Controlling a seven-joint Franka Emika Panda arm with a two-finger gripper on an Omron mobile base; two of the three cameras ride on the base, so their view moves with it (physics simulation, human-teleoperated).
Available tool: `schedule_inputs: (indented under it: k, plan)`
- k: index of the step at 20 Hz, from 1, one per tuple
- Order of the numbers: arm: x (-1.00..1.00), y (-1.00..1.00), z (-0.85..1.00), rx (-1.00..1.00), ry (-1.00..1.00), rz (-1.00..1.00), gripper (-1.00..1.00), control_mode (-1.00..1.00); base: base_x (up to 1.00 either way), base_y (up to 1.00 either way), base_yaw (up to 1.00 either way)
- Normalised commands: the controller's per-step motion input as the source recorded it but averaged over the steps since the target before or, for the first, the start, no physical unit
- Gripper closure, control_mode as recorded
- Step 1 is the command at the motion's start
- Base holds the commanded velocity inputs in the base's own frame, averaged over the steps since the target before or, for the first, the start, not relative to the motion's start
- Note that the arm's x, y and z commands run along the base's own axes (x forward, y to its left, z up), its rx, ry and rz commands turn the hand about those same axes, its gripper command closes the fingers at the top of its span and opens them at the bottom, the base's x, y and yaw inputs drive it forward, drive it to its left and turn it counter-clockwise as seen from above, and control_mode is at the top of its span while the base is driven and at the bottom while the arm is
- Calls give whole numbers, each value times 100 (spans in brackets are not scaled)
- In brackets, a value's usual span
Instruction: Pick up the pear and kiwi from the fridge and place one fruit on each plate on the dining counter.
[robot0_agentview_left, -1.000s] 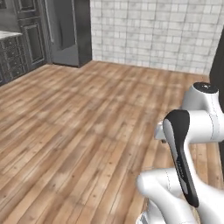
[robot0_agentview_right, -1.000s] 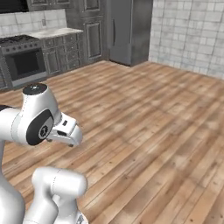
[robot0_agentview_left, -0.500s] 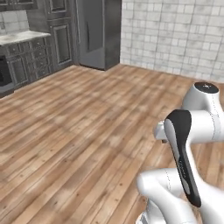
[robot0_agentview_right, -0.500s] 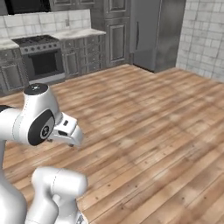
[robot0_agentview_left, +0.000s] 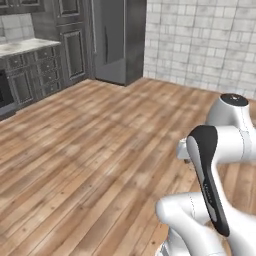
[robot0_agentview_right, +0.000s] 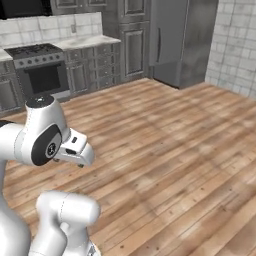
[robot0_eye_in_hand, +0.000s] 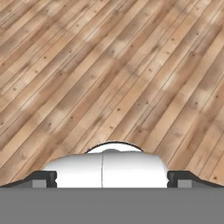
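The fridge (robot0_agentview_left: 117, 40) stands tall and dark grey at the far end of the wooden floor, its doors shut; the right base view has the fridge (robot0_agentview_right: 182, 42) at the upper right. The pear, the kiwi, the plates and the dining counter are out of view. My arm is folded close over the base, with the hand (robot0_agentview_right: 75, 150) tucked low in front of it. In the hand view my gripper (robot0_eye_in_hand: 112, 179) points down at bare floor planks. It is open, its two dark fingertips (robot0_eye_in_hand: 43, 178) far apart with nothing between them.
Dark grey cabinets with a pale counter top (robot0_agentview_left: 30, 60) run along the left wall, and a stove (robot0_agentview_right: 42, 75) sits among them. A pale tiled wall (robot0_agentview_left: 200, 45) stands right of the fridge. Wide wooden floor (robot0_agentview_left: 100, 150) lies between me and the fridge.
The whole scene has shifted with the base: the fridge and cabinets have slid rightwards and grown larger. The arm keeps its folded pose and the gripper stays open.
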Motion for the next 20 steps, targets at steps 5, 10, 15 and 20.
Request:
schedule_inputs:
  k: [5,10,15,20]
  plan:
    - [0,0,0,0,0,0,-100,100,100,19,12]
    - [0,0,0,0,0,0,-100,100,100,5,18]
    - [0,0,0,0,0,0,-100,100,100,14,11]
    - [0,0,0,0,0,0,-100,100,100,30,3]
